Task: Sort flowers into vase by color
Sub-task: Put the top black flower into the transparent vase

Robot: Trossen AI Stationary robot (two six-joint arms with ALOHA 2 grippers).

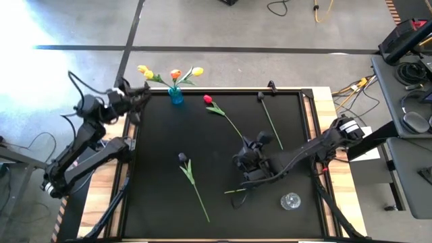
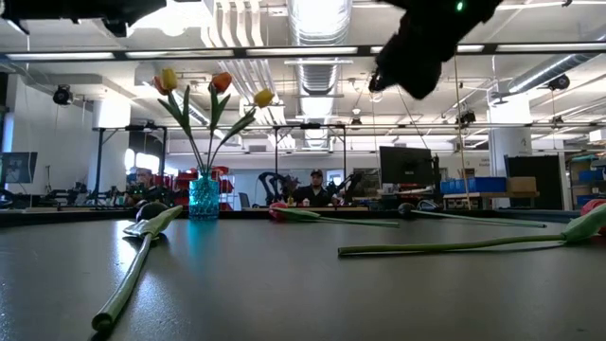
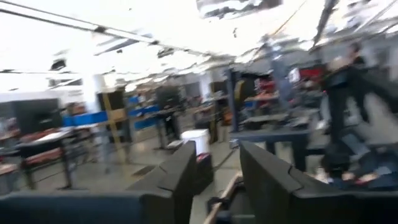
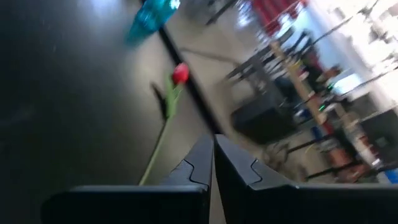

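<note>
A dark tulip (image 2: 142,248) lies nearest as the right gripper (image 1: 248,164), fingers pressed together, hovers empty above the mat (image 1: 155,142)

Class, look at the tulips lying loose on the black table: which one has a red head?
The red tulip lying near the blue vase, at the table's far side. The other loose ones plainly seen, one at the middle left and one far right, have dark heads.

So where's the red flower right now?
In the high view the red flower lies on the black mat's far middle, right of the blue vase, untouched.
</note>
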